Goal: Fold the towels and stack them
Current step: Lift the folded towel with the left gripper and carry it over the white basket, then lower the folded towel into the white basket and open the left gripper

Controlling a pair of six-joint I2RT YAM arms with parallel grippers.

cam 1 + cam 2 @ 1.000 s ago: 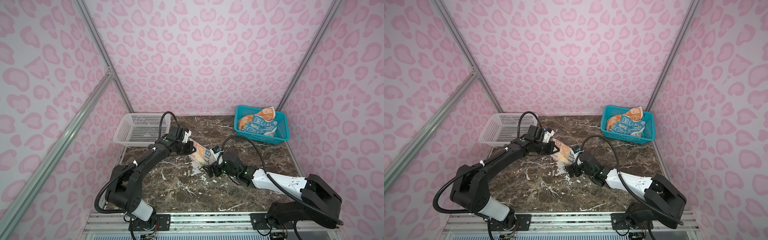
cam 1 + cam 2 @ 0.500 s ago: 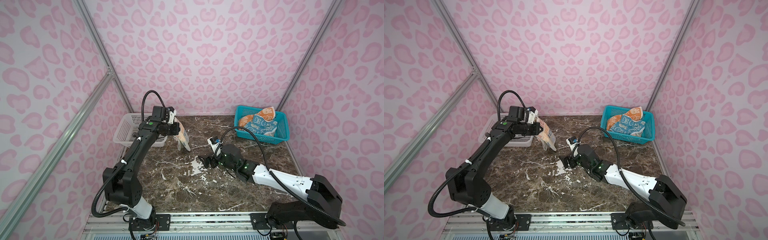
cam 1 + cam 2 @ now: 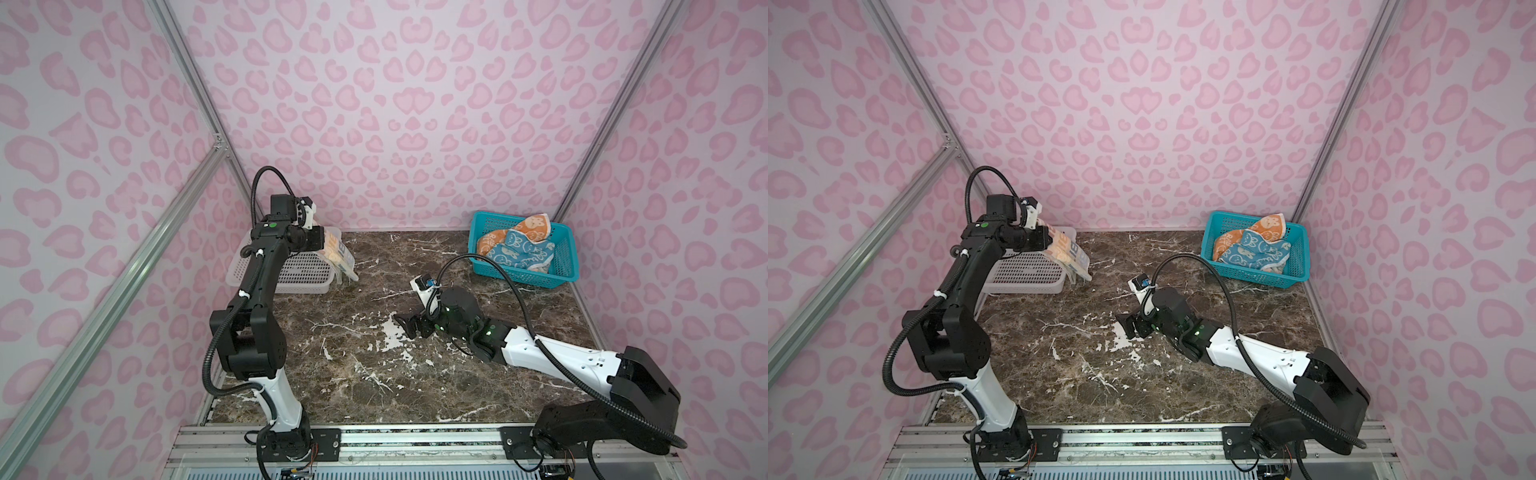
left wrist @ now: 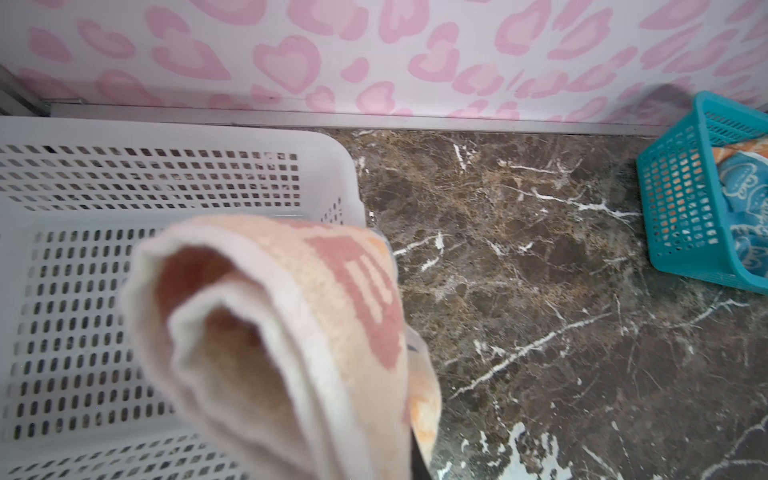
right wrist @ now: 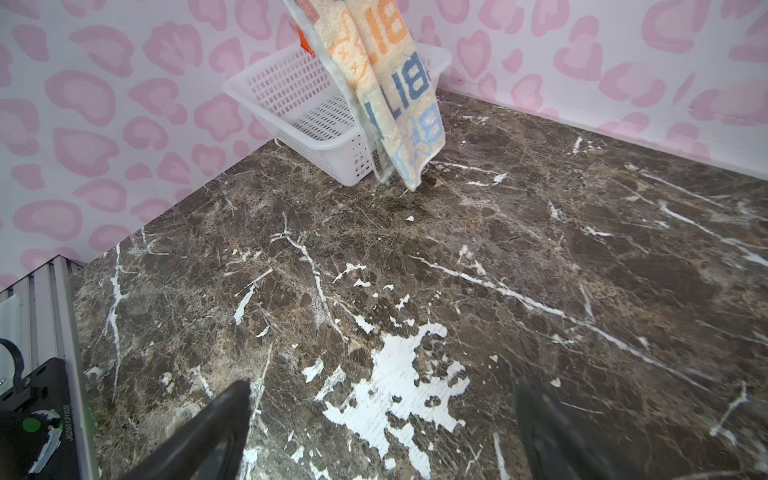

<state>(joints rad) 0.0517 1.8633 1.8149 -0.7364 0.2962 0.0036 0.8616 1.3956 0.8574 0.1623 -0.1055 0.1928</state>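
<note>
Pink heart-patterned walls enclose a brown marble bench (image 3: 374, 374); items are listed from left to right.

(a) White perforated plastic basket (image 3: 291, 287), at the far left corner of the bench, with nothing in it. I take it as the place for the stack.

(b) My left gripper (image 3: 324, 244), raised above the basket's right rim and clamped tight on the cream terry towel with orange and blue lettering (image 3: 341, 259). The cloth hides my fingertips. The towel hangs doubled, and its free end dangles outside the basket, above the bench just beside the rim.

The step in hand appears to be setting this folded towel into the basket. To do it well I should carry the hanging end leftward over the rim and descend until that end meets the mesh floor. I then drag slightly so the layers lie flat, and let go only when low. A release from this height would likely spill the fold open or drape it across the rim.

(c) My right gripper (image 3: 409, 328), low over the middle of the bench, jaws spread wide and empty. It is best kept clear.

(d) Teal plastic mesh basket (image 3: 519, 276), at the far right corner, holding the crumpled orange rabbit-print towel (image 3: 536, 226) and the blue rabbit-print towel (image 3: 523, 251), both not yet folded.
</note>
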